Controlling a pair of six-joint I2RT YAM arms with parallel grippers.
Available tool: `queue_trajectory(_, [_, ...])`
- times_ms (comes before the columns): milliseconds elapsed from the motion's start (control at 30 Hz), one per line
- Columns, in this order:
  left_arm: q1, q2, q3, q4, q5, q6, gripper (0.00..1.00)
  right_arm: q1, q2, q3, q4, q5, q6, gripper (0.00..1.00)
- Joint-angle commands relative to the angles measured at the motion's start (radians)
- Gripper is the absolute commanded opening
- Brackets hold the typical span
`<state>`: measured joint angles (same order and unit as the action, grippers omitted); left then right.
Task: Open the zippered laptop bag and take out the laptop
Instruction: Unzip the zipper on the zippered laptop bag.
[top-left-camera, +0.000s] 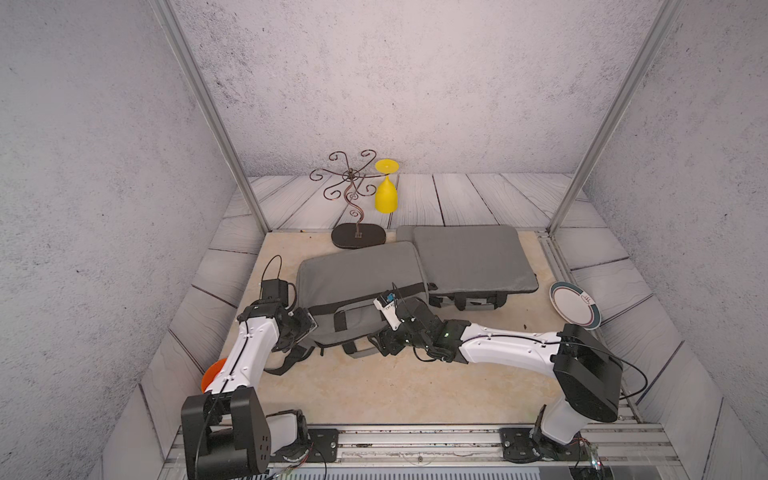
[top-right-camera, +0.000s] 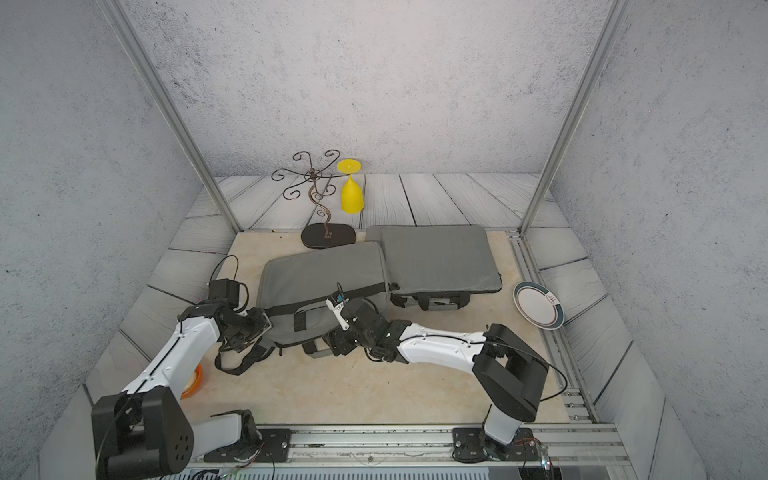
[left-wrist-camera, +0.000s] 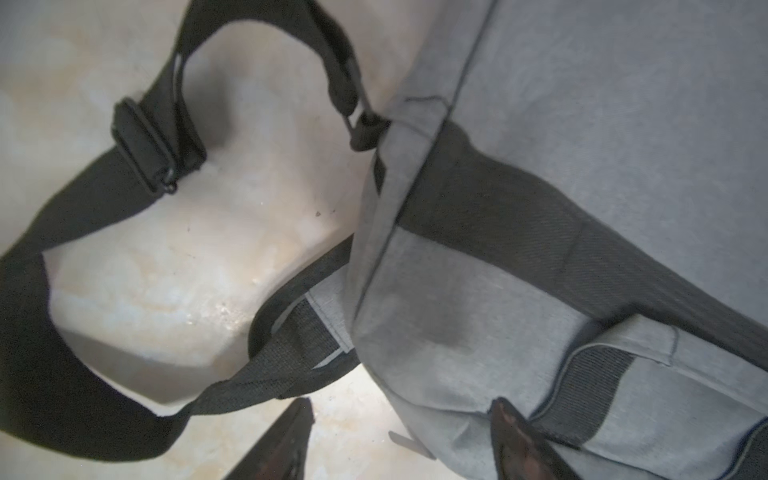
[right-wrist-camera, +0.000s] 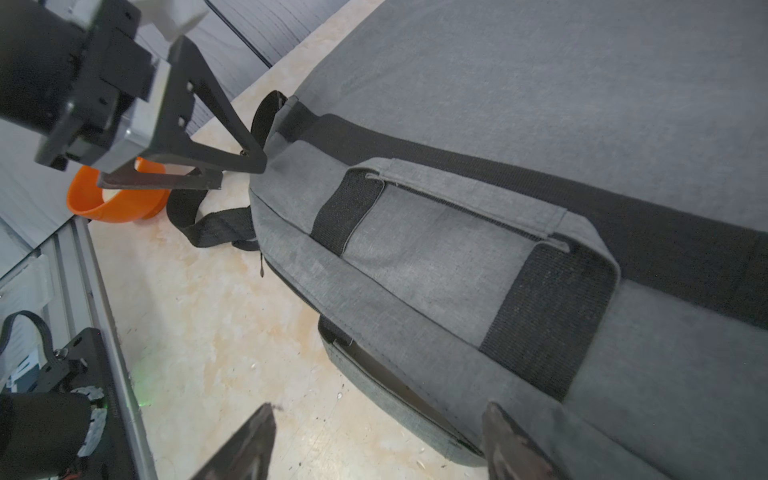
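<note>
Near bag (top-left-camera: 357, 270): flat, zip possibly shut.
Left gripper (left-wrist-camera: 401, 403): spread, at bag corner.
Right gripper (right-wrist-camera: 379, 407): spread, at bag edge.

Robotics lab cell: aluminium frame posts (top-left-camera: 215, 120), printed backdrop walls (top-left-camera: 395, 83), arms (top-left-camera: 507, 345) on a rail (top-left-camera: 415, 438).

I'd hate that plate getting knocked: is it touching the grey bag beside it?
Apart. In both top views a strip of bare beige table shows between the plate and the nearest grey bag.

Grey laptop bag (top-left-camera: 357, 270), black strap (left-wrist-camera: 41, 374)
</note>
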<state>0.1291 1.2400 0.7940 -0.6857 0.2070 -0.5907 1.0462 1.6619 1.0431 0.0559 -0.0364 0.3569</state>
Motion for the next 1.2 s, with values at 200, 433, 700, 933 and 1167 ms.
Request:
queue_trajectory(200, [0.066,0.087,-0.029,0.147,0.124,-0.031,0.54,0.004,-0.049,-0.047,0.014,-0.074,0.065,0.77])
queue_trajectory(433, [0.067,0.107,-0.055,0.194,0.172,-0.037,0.21,0.008,-0.013,-0.051,0.046,-0.101,0.106,0.77])
queue_trajectory(700, [0.066,0.037,0.001,0.107,0.182,0.001,0.0,0.026,0.052,-0.032,0.111,-0.125,0.181,0.72])
queue_trajectory(933, [0.066,-0.037,0.031,0.068,0.261,0.002,0.0,0.091,0.136,0.038,0.168,-0.091,0.175,0.65])
queue_trajectory(1167, [0.063,-0.089,0.031,0.071,0.329,-0.044,0.0,0.173,0.234,0.101,0.233,0.036,0.062,0.56])
